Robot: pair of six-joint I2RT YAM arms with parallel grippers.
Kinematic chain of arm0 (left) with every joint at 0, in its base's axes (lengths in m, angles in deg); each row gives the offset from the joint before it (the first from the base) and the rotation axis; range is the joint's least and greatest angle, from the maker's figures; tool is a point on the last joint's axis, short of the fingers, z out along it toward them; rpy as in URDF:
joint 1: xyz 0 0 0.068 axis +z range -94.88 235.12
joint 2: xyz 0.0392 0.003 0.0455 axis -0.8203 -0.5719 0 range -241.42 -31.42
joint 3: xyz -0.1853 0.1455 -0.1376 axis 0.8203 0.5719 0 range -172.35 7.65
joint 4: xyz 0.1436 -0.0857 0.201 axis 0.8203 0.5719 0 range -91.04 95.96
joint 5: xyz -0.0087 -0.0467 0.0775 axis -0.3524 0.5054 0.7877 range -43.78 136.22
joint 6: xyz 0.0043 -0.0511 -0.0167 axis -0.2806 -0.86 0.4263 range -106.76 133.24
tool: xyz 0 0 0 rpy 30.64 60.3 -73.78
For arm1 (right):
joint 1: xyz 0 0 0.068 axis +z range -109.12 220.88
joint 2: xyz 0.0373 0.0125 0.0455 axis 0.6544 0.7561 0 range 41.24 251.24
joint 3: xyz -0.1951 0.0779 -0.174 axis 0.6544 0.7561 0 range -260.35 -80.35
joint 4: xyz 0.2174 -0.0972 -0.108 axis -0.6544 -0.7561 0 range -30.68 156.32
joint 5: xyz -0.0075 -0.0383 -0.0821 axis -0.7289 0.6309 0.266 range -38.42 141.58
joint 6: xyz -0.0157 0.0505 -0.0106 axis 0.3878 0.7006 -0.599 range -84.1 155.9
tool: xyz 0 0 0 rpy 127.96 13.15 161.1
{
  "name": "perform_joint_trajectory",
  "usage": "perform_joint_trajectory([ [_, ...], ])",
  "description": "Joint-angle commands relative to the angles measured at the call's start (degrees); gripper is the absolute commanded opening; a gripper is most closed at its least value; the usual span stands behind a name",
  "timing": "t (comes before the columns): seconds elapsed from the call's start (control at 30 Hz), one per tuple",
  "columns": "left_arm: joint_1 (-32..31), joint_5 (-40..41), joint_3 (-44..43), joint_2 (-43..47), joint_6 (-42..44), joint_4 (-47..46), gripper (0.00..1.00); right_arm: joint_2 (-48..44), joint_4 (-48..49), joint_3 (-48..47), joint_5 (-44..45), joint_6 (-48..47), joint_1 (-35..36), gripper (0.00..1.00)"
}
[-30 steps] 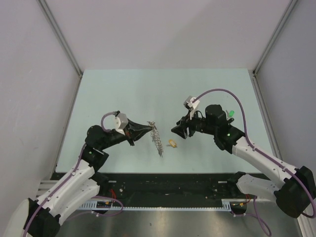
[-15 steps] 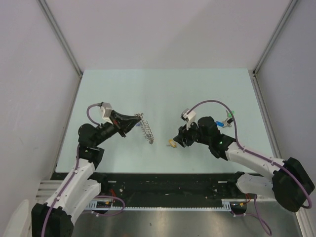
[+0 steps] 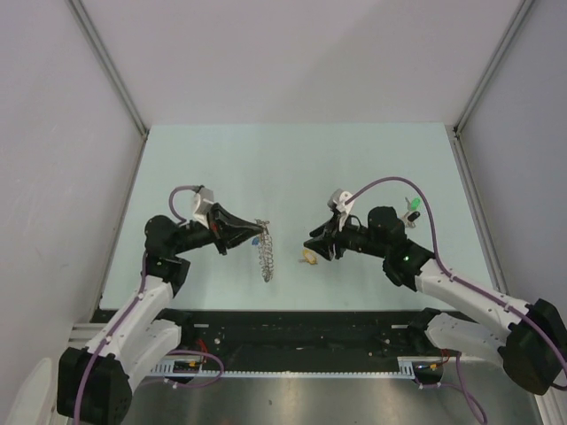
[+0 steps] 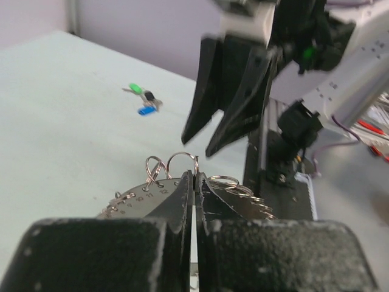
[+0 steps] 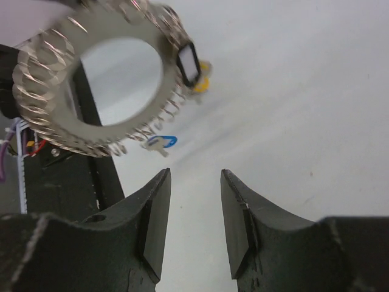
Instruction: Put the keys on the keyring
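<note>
Top external view: the left tool (image 3: pixel 249 235) is clenched on the keyring (image 3: pixel 265 252), holding it at about 7 o'clock of the middle of the table (image 3: pixel 266 159). The ring stands on edge rather than lying flat. That is likely deliberate, so that the small wire loops along its rim face the other arm and can take a key. In the left wrist view the fingers are pinched tight on the ring's flat body, with loops standing just above them.

The right tool (image 3: pixel 315 241) is at 3 o'clock of the ring, its jaws partly apart with nothing between them. The yellow key (image 3: pixel 308 258) lies on the table well below its tips, so the ring, not that key, looks like the next thing to grip. A blue key (image 5: pixel 159 143) seems to hang from a rim loop already, though the blur leaves that uncertain. The green-capped keys (image 3: pixel 411 205) lie well apart at 3 o'clock of the table.
</note>
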Motion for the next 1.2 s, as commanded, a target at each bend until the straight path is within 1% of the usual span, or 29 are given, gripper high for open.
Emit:
perform_joint_trajectory([
  [0.0,0.2,-10.1,-6.2,-2.6,3.8,4.5,0.00,-1.7,-2.5,-8.1,-10.4,-8.7,-0.6,0.43],
  [0.07,-0.3,-11.7,-8.4,-3.6,7.1,7.7,0.00,-0.9,-6.2,-12.2,-13.0,-11.6,-0.6,0.43],
  [0.1,-0.5,-12.2,-9.2,-3.9,8.6,11.7,0.00,-0.6,-7.1,-13.2,-13.8,-13.9,-0.6,0.43],
  [0.13,-1.3,-12.5,-11.1,-4.6,11.9,14.5,0.00,-0.1,-7.9,-15.3,-14.6,-15.1,-0.6,0.43],
  [0.23,-3.5,-14.2,-14.3,-6.5,17.1,22.1,0.00,1.9,-10.8,-18.3,-17.8,-18.6,-0.3,0.42],
  [0.4,-6.6,-15.6,-17.4,-8.8,22.3,29.1,0.00,5.4,-16.8,-24.1,-19.7,-23.5,1.6,0.41],
  [0.53,-7.5,-16.5,-18.6,-9.6,22.9,30.1,0.00,7.4,-19.6,-26.7,-20.6,-26.1,3.0,0.39],
  [0.7,-8.4,-17.2,-19.5,-9.9,23.3,30.3,0.00,9.2,-22.0,-28.3,-21.3,-27.8,4.5,0.33],
  [0.77,-8.8,-17.4,-19.9,-9.9,23.2,30.4,0.00,9.7,-22.2,-28.6,-21.7,-28.0,4.6,0.29],
  [0.93,-9.7,-17.9,-20.2,-9.9,23.4,31.1,0.00,10.8,-21.6,-28.8,-21.9,-28.2,5.0,0.26],
  [1.17,-10.3,-18.3,-20.4,-9.7,23.9,31.8,0.00,11.1,-22.3,-29.3,-22.3,-28.6,5.1,0.19],
])
